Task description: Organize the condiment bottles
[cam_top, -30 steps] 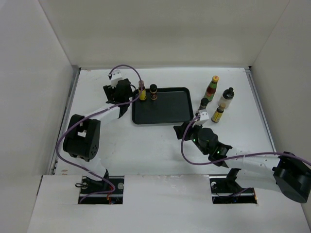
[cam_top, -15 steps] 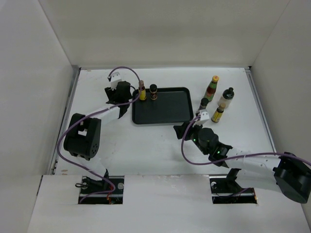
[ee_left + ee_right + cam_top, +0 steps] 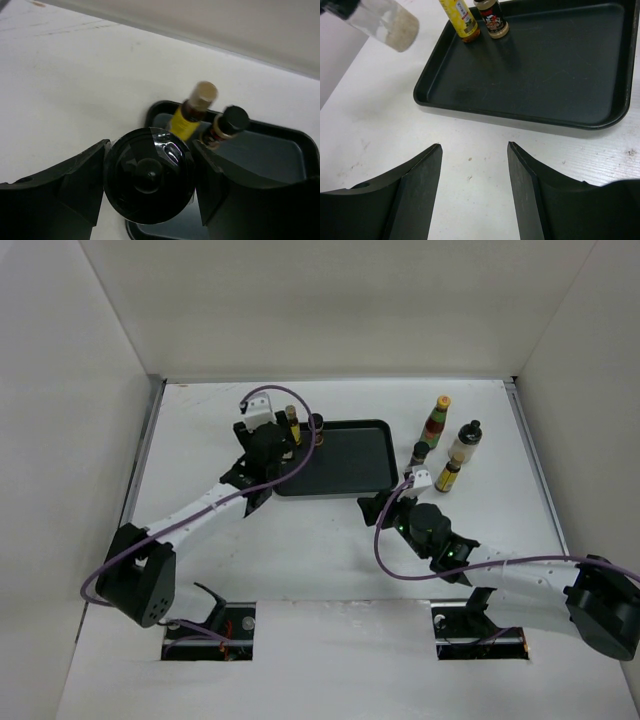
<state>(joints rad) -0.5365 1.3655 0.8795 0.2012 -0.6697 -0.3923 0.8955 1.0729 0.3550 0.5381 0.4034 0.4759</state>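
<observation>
Bottles [image 3: 464, 443], four, stand loose right of the tray [image 3: 510, 118]. Nearest, the right gripper [image 3: 474, 147] stands apart, empty. Beyond, the left gripper [image 3: 151, 150] clamps a capped bottle [image 3: 148, 185] at the tray's left rim; it should go down upright, just beside the pair [image 3: 461, 20] in the far-left corner. White table [image 3: 200, 420], white walls [image 3: 320, 310] around.

One cream-bodied bottle [image 3: 148, 180], black cap up, is gripped in the left hand [image 3: 150, 146] and raised at the left edge of the black tray [image 3: 345, 465]. In the tray's far-left corner a slim yellow-labelled bottle [image 3: 460, 17] and a short dark jar [image 3: 492, 20] stand upright side by side. On the bench [image 3: 500, 490] right of the tray, four stand clustered: the yellow-capped red-green bottle [image 3: 436, 420], a second cream bottle [image 3: 465, 443], a second yellow-labelled bottle [image 3: 448, 475] and a second dark jar [image 3: 420, 453].
</observation>
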